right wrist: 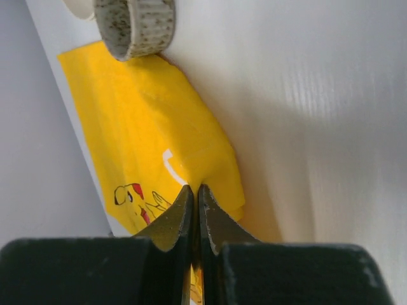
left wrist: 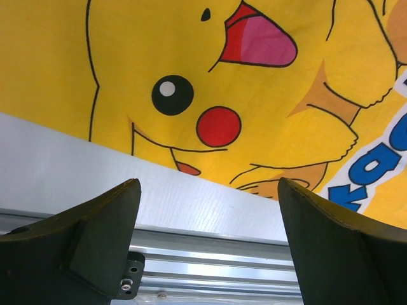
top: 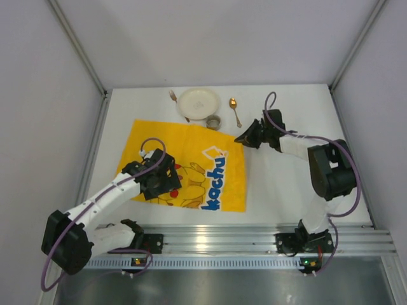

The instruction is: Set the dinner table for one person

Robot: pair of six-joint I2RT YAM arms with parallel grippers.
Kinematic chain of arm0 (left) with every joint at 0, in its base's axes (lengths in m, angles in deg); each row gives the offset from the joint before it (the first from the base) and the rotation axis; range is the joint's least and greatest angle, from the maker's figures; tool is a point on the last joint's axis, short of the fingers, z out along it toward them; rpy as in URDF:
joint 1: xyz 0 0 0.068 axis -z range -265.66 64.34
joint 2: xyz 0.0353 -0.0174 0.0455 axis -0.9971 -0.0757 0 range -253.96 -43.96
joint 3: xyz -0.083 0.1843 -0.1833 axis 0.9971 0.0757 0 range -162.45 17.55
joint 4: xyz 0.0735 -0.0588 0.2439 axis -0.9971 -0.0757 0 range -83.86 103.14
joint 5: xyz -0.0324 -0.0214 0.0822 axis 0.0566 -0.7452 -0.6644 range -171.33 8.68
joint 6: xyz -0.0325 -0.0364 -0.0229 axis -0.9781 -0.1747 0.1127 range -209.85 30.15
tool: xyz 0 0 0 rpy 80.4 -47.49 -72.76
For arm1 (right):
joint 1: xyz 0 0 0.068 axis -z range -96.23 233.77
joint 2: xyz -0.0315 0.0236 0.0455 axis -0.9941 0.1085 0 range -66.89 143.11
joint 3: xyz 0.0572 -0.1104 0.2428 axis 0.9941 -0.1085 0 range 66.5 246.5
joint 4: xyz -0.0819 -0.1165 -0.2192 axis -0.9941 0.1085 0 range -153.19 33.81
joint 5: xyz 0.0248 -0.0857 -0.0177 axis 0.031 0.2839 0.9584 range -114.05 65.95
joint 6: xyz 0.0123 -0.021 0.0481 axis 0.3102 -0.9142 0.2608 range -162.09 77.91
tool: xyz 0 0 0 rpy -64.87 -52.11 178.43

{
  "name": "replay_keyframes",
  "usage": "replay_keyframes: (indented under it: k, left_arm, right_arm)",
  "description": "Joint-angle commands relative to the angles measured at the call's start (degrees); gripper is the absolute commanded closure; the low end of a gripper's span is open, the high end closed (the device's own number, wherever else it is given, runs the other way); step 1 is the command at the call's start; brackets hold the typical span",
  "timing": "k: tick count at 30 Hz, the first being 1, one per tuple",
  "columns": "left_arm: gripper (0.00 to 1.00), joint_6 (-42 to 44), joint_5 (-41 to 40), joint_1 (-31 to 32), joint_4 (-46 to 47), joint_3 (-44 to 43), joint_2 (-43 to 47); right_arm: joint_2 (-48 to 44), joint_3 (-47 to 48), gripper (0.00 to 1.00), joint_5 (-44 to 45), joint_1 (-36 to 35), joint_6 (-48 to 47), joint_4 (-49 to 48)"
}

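A yellow cartoon-printed placemat (top: 191,162) lies a little askew on the white dinner table (top: 286,184). My right gripper (top: 241,139) is shut on the placemat's far right corner. In the right wrist view the cloth (right wrist: 146,127) bunches up between the closed fingertips of that gripper (right wrist: 195,190). My left gripper (top: 166,184) hovers over the placemat's near left part, open and empty. In the left wrist view this gripper (left wrist: 210,187) frames the placemat's near edge (left wrist: 267,114) and a strip of bare table (left wrist: 63,171).
At the back stand a white plate (top: 199,102), a fork (top: 175,100) to its left, a gold spoon (top: 234,109) to its right and a small speckled cup (top: 213,122) touching the placemat's far edge. The cup (right wrist: 135,25) shows in the right wrist view. Aluminium rails (top: 254,241) edge the near side.
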Motion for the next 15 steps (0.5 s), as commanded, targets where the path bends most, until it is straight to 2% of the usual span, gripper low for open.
replay_keyframes:
  k: [1,3,5,6,8,9,12,15]
  left_arm:
    - [0.06,-0.3,-0.6,0.0,-0.7,0.5,1.5]
    - [0.06,-0.4,-0.6,-0.1,-0.6,0.6,1.8]
    - [0.06,-0.4,-0.6,-0.1,-0.5,0.7,2.2]
    - [0.06,-0.4,-0.7,0.0,-0.5,0.6,2.2]
    - [0.06,-0.3,-0.7,0.0,-0.4,0.7,2.0]
    - [0.06,-0.3,-0.7,-0.1,-0.5,0.7,2.0]
    - [0.06,-0.3,-0.5,0.0,-0.3,0.7,1.9]
    - [0.06,-0.2,-0.4,-0.1,0.1,0.8,1.8]
  right_arm:
    - [-6.8,8.0,0.99,3.7,-1.9,-6.1,7.7]
    - [-8.2,11.7,0.99,6.5,-2.4,-9.1,14.2]
    - [-9.7,13.5,0.93,9.0,-3.1,-13.0,19.8]
    - [-10.4,14.6,0.82,9.9,-3.2,-13.9,21.5]
    - [-12.3,15.1,0.74,13.8,-4.0,-17.0,24.6]
    - [-12.9,15.5,0.5,15.8,-4.3,-18.0,27.8]
    - [-13.5,17.2,0.2,23.3,-4.8,-22.5,35.5]
    - [-12.6,19.1,0.15,32.2,-4.8,-25.6,42.3]
